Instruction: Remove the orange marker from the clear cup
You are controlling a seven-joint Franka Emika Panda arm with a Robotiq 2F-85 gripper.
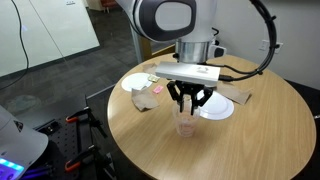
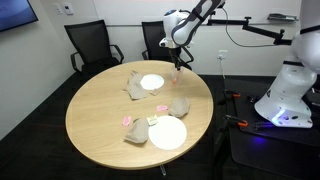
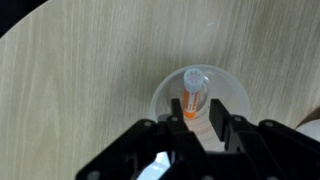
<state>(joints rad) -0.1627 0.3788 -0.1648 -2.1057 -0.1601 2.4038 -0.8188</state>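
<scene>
Fingers [image 3: 218,112] spread, I hover above the clear cup [image 3: 158,95]; its orange marker [image 3: 193,92] sits between them, so closing should pinch it.

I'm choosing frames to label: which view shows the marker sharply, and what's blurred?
Wrist view: orange marker in the clear cup fairly sharp, gripper near the lens dark and blurred. Both exterior views: evenly lit, cup tiny in the second, marker hardly visible.

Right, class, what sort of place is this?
Probably an office or lab meeting room: a round wooden table, black office chairs behind it, and a white machine standing beside it.
</scene>
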